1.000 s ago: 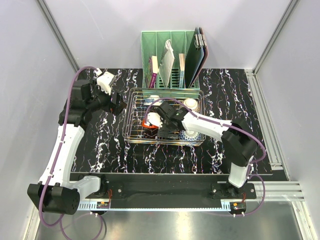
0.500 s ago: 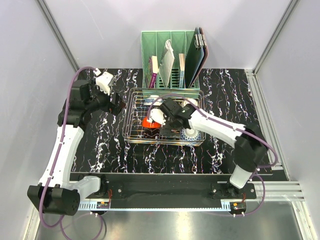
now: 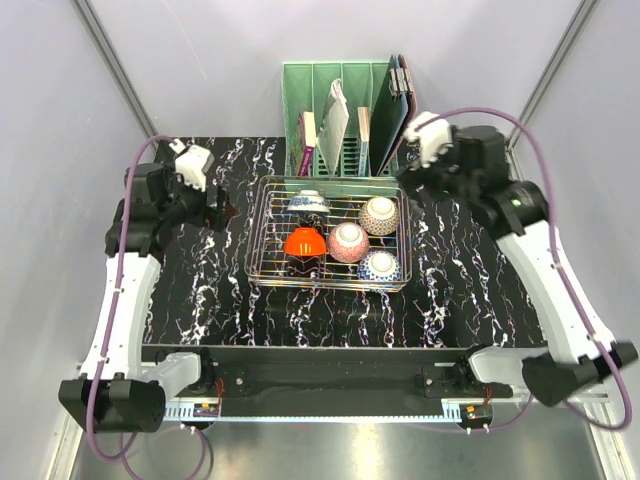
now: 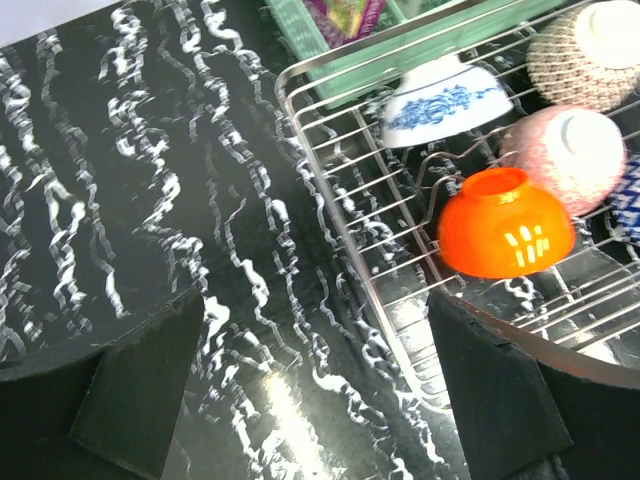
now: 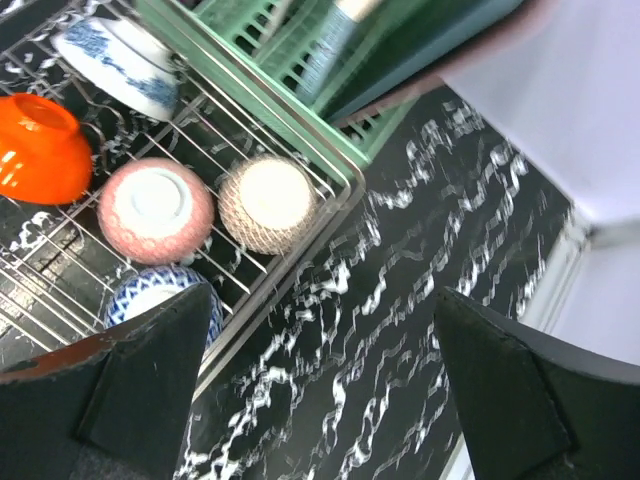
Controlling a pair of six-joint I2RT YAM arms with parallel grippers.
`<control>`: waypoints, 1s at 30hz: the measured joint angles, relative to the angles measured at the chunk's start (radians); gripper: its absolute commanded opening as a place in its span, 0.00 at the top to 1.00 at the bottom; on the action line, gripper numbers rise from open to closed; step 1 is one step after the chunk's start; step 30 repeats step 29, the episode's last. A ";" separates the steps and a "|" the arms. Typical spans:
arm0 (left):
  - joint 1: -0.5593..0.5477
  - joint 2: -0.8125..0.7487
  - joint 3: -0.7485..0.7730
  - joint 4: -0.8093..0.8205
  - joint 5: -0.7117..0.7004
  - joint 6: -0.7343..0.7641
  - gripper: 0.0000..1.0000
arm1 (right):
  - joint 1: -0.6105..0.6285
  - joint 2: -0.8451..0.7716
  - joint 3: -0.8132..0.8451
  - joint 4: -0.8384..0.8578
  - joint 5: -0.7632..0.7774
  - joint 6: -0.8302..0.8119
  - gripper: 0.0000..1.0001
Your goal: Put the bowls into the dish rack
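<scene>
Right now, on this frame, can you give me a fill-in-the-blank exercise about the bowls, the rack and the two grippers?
1. The dish rack holds ____ bowls.
2. In the top view, the bowl just right of the orange bowl is ____.
3. The left gripper and the right gripper are both ____, with nothing between the fingers.
4. Behind the dish rack stands a ____ organizer.

Missing words: five; pink; open; green.

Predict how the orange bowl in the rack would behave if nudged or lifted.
The orange bowl shows bright glare, so it is probably glossy and slippery to pinch. It looks rigid, likely ceramic, so it may chip against the rack wires. Resting foot-up on its rim, it could rock or slide if pushed.
</scene>
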 measured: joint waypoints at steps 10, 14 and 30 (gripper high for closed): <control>0.080 -0.154 -0.088 -0.012 0.043 0.026 0.01 | -0.288 -0.270 -0.359 -0.026 -0.195 0.080 0.00; 0.107 -0.190 -0.134 -0.005 0.060 0.025 0.01 | -0.343 -0.371 -0.436 -0.043 -0.226 0.102 0.00; 0.140 -0.263 -0.160 0.032 0.113 0.003 0.01 | -0.352 -0.428 -0.444 -0.024 -0.283 0.169 0.00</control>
